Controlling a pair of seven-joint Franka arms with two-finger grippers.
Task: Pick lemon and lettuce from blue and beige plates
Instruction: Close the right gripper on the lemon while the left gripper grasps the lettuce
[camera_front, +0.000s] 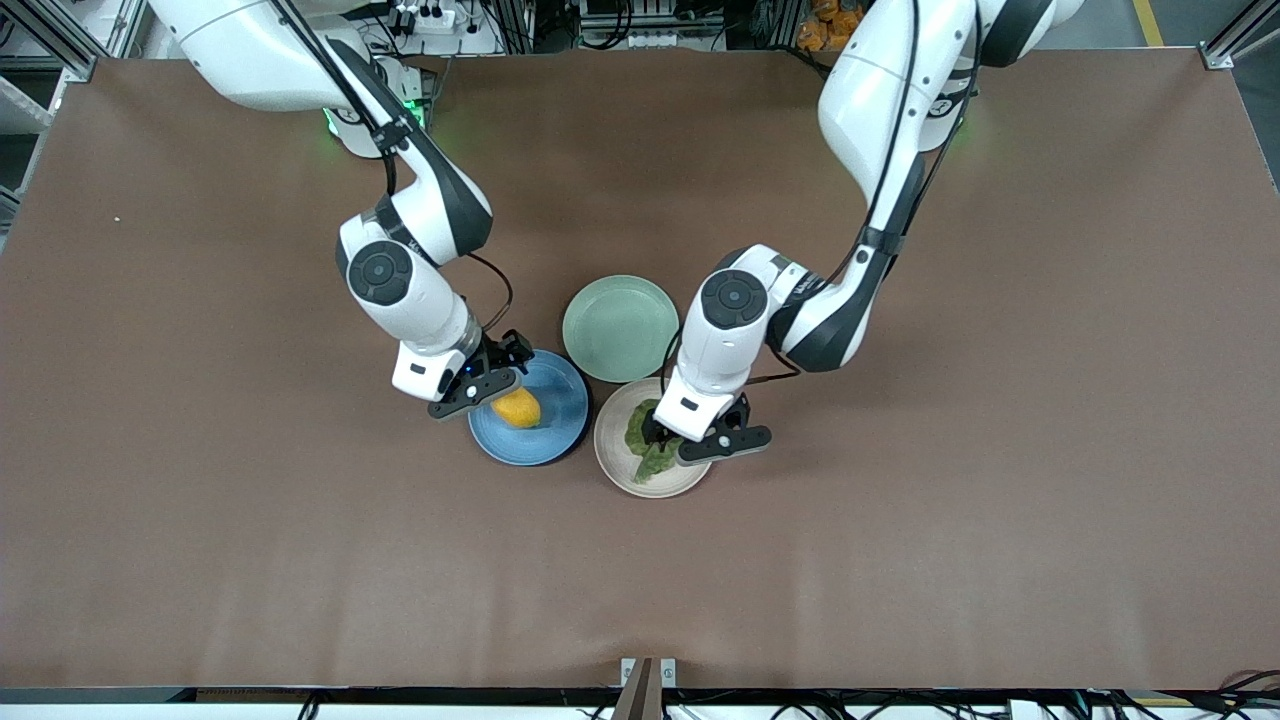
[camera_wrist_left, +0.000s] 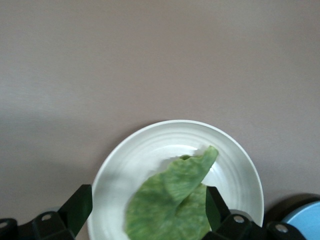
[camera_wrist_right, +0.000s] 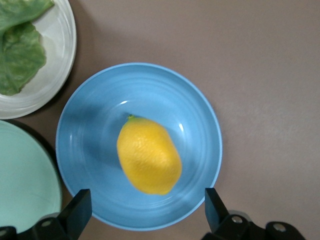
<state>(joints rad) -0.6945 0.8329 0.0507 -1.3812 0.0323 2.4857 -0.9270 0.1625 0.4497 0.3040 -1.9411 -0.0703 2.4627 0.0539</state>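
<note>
The yellow lemon (camera_front: 517, 409) lies in the blue plate (camera_front: 560, 430); it shows in the right wrist view (camera_wrist_right: 149, 155) on that plate (camera_wrist_right: 195, 120). My right gripper (camera_front: 480, 385) hangs open just above the plate, its fingers (camera_wrist_right: 77, 212) wide apart with the lemon between and ahead of them. The green lettuce (camera_front: 648, 440) lies on the beige plate (camera_front: 620, 465), also in the left wrist view (camera_wrist_left: 175, 200) on the plate (camera_wrist_left: 130, 160). My left gripper (camera_front: 700, 435) is open low over the leaf, one finger (camera_wrist_left: 77, 207) each side of it.
A pale mint-green plate (camera_front: 620, 328) stands beside both plates, farther from the front camera, touching or nearly touching them. It shows at the edge of the right wrist view (camera_wrist_right: 22, 185). The brown table (camera_front: 1000, 450) spreads wide all round.
</note>
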